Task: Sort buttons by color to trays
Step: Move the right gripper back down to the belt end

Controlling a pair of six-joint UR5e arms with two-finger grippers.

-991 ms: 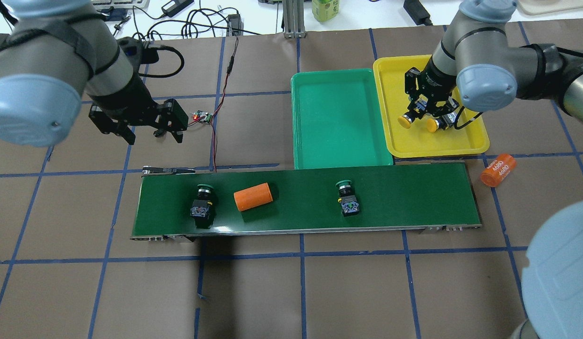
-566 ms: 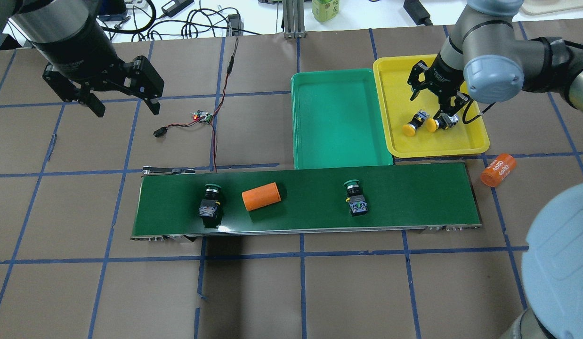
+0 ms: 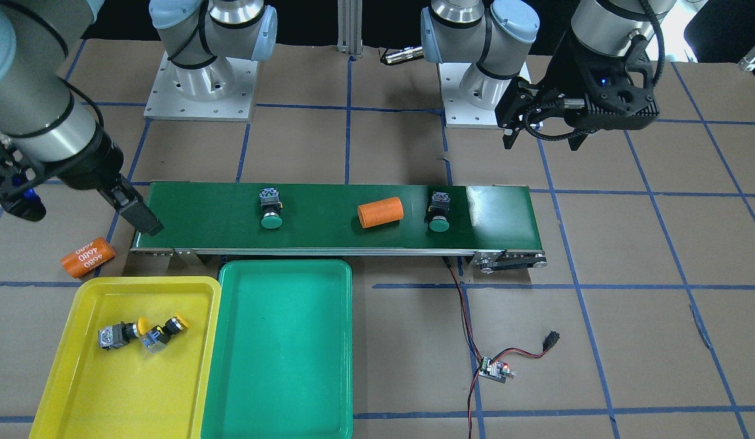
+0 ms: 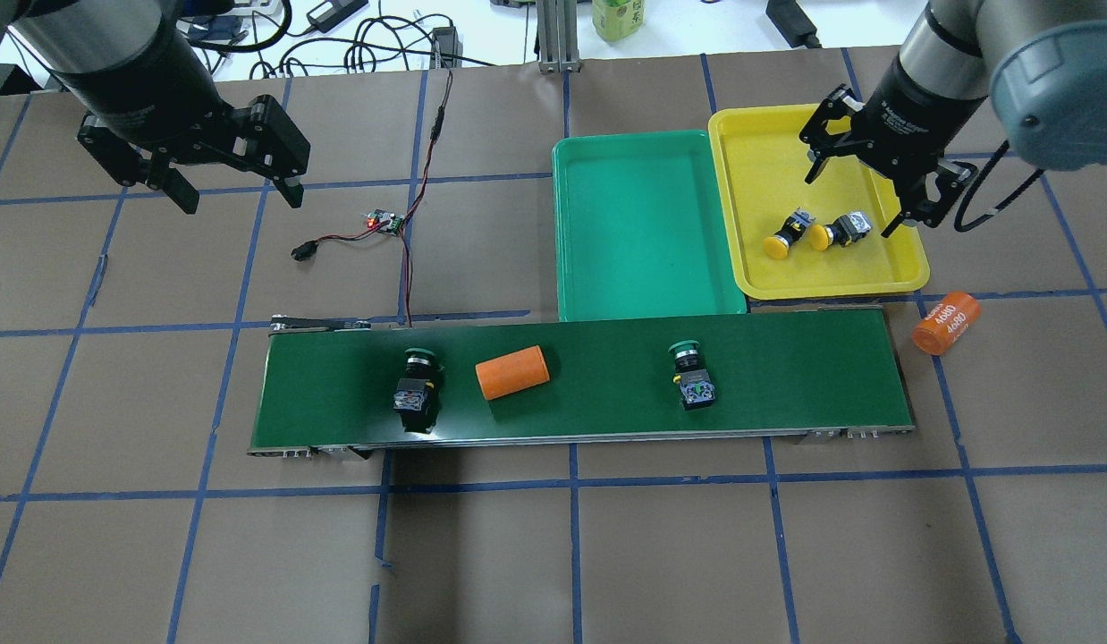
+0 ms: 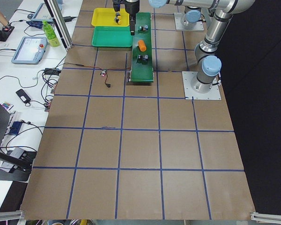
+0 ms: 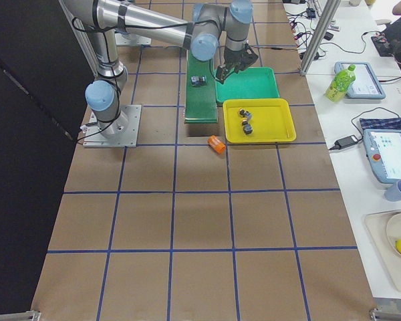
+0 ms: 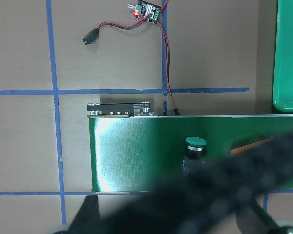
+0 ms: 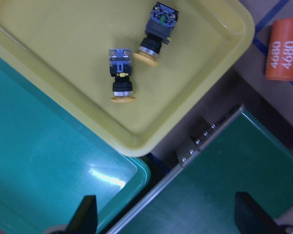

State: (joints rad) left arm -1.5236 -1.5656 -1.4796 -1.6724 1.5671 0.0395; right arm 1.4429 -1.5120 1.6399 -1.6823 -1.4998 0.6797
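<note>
Two yellow buttons [image 4: 786, 234] [image 4: 840, 231] lie side by side in the yellow tray [image 4: 750, 134]; the right wrist view shows them [image 8: 121, 78] [image 8: 156, 31] on their sides. My right gripper [image 4: 856, 199] hangs open and empty above them. The green tray [image 4: 643, 224] holds nothing. Two green buttons [image 4: 418, 380] [image 4: 692, 371] lie on the dark green conveyor belt [image 4: 786, 376]. My left gripper [image 4: 239, 195] hovers open and empty over the table at the back left, far from the belt. In the left wrist view one green button [image 7: 194, 148] shows behind a blurred cable.
An orange cylinder [image 4: 512, 372] lies on the belt between the green buttons. A second one, printed 4680 [image 4: 945, 322], rests on the table off the belt's right end. A small circuit board [image 4: 384, 221] with red and black wires sits behind the belt's left end.
My right gripper let go of a yellow button in the yellow tray, opened and rose. The left gripper rose straight up. The green buttons and the cylinder on the belt shifted right.
</note>
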